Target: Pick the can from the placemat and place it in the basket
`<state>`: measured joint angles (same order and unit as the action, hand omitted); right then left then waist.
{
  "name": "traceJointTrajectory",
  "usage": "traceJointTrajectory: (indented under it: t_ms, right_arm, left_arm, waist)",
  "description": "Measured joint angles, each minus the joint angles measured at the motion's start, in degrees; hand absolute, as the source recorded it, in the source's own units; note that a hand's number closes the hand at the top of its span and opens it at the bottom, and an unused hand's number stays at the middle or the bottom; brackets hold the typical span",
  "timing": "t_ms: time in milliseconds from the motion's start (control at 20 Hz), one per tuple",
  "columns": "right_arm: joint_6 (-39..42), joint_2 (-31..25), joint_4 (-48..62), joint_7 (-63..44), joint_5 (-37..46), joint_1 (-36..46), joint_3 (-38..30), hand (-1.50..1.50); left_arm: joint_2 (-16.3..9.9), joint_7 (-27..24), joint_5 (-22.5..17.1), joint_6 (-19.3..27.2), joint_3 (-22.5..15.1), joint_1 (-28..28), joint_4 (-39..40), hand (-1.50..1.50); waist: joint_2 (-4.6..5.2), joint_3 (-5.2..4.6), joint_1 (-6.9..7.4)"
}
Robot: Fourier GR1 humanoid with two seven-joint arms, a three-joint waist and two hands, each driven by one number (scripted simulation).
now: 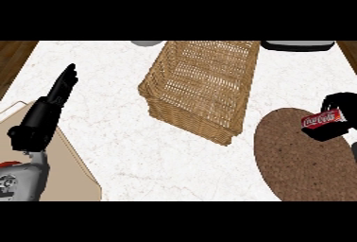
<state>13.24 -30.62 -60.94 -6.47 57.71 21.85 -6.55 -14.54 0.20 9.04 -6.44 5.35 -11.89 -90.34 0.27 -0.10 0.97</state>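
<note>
Fingers [322, 133] curled round can [320, 119] above placemat [307, 165]

A white marbled counter [140, 142] carries a wicker basket [199, 85] near its middle. Right of the basket lies a round brown placemat [300, 165]; well left of the basket, a beige board [73, 175] sits at the counter's edge.

basket [202, 85]: middle of the counter [140, 142], towards the far edge
placemat [307, 160]: right of the basket, nearer
can [320, 119]: over the placemat's far edge, in the right hand [337, 118]
left hand [43, 116]: left, well apart from the basket
</note>
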Motion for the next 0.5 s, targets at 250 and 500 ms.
traceJointTrajectory:
  t_ms: [250, 500]
  right_arm:
    - [-8.14, 1.32, -1.57, -0.40, -4.26, 5.87, -6.88, 1.50]
    - [-9.28, 3.86, -6.26, 2.61, -14.55, 12.21, -13.35, 1.50]
  left_arm:
    - [-0.22, -0.54, 0.12, 0.15, 0.58, -0.09, 0.97, 0.00]
    - [-1.00, -0.50, -0.53, -0.40, 1.59, -0.08, 1.17, 0.00]
  waist:
    - [-0.20, 0.13, -0.53]
    - [-0.50, 0.12, -0.89]
